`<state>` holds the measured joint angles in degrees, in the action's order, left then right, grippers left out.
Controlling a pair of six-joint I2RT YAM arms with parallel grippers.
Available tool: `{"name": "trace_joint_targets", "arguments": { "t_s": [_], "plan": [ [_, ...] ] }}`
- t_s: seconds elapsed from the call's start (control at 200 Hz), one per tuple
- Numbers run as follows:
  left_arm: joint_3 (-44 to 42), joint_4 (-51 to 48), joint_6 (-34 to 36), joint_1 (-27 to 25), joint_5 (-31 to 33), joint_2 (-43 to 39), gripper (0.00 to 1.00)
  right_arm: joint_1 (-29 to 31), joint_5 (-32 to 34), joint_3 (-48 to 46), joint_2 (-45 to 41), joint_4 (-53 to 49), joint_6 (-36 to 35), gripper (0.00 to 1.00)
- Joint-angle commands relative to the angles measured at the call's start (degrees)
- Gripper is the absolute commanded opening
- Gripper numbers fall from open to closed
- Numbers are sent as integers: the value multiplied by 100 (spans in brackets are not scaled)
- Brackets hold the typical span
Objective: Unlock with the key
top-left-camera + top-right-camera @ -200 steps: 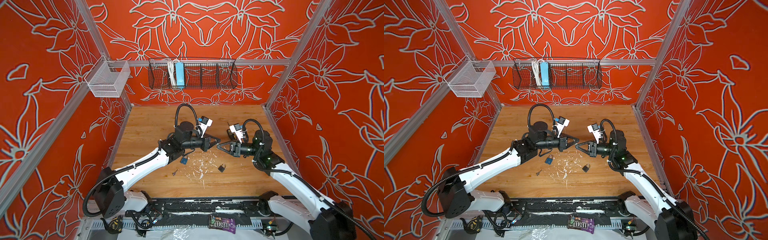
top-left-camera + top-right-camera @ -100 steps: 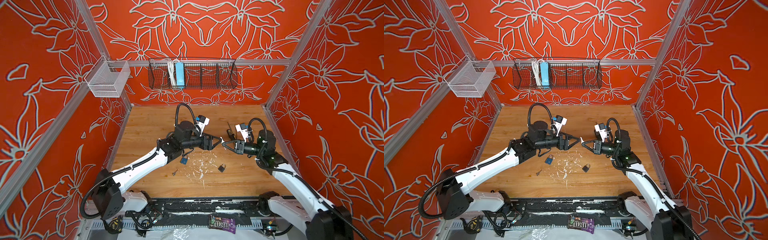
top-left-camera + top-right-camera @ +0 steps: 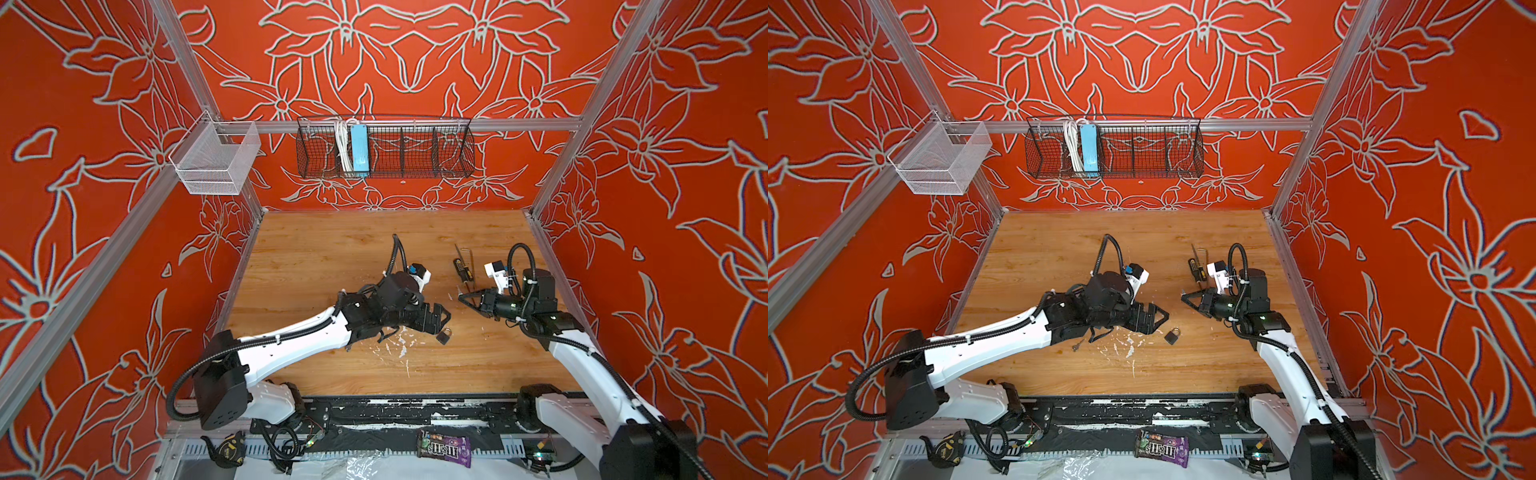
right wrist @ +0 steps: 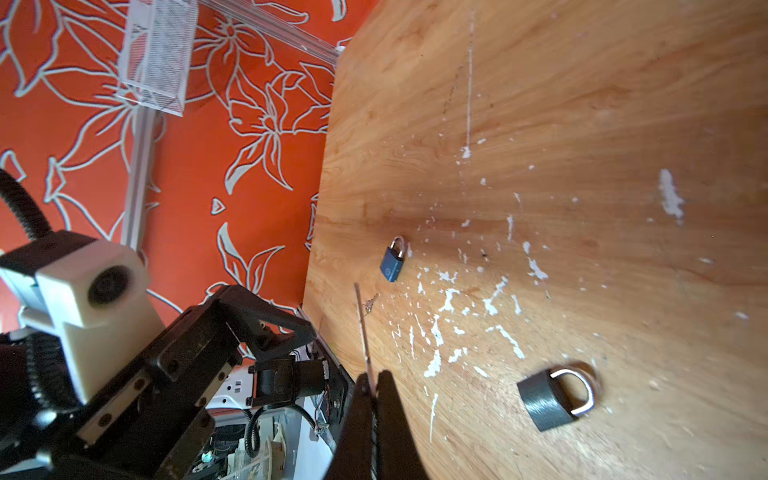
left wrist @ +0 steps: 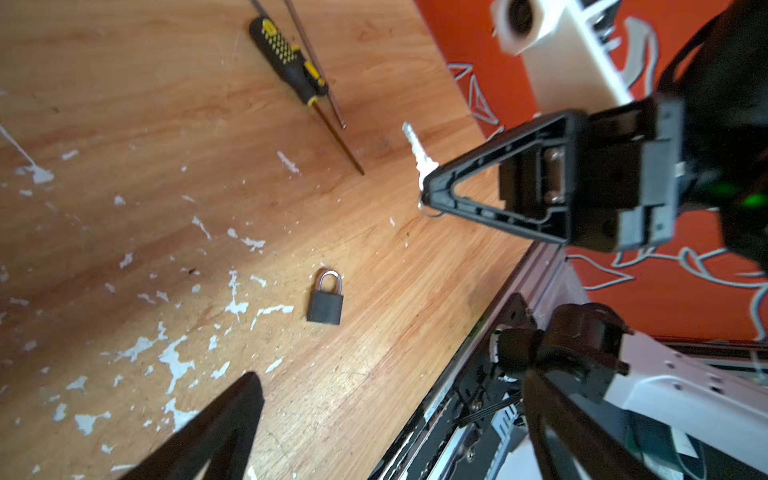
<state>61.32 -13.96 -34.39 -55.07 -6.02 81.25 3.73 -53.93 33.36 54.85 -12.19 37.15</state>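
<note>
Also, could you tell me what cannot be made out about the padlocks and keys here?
Black padlock: keyhole not discernible in any view, too small or blurred.
Key: bow hidden inside the shut right gripper, left wrist view; teeth blurred.
Blue padlock: covered by the left arm in both top views.
Loose key: too small to read, right wrist view.

Key held in the air, padlock lying flat below it.
The silver key [image 5: 417, 154] sticks out of the pinched tips of the right gripper [image 5: 428, 192], ring dangling, blade clear of the table [image 5: 124, 104]. The dark grey padlock [image 5: 325, 302] lies flat on the wood, shackle seated, apart from the key. A blue padlock [image 4: 392, 259] lies further off, with a small key [image 4: 370, 302] near it.
</note>
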Motion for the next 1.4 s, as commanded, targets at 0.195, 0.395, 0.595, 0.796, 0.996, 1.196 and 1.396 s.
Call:
{"name": "trace_joint_targets", "arguments": {
  "t_s": [0.195,0.395,0.595,0.796,0.996,1.196,1.396],
  "plan": [
    [923,-1126,-80,-549,845,1305,92,-100,979,127,3,-1173,-482,0],
    [1842,-1635,-7,-783,1108,2321,87,-128,1218,342,241,-1412,-594,0],
    [2638,-2252,171,-812,1433,3166,82,-258,1218,482,489,-1420,-513,0],
    [3103,-2508,276,-812,1507,3772,78,-385,1249,513,637,-1362,-495,0],
    [3733,-3079,252,-816,1692,4369,74,-462,1159,525,751,-1294,-507,0],
    [3830,-3166,80,-812,1641,4573,68,-533,967,486,824,-1219,-501,0],
    [3859,-3231,-125,-804,1651,4680,61,-532,797,474,839,-1251,-601,0]
  ]
}}
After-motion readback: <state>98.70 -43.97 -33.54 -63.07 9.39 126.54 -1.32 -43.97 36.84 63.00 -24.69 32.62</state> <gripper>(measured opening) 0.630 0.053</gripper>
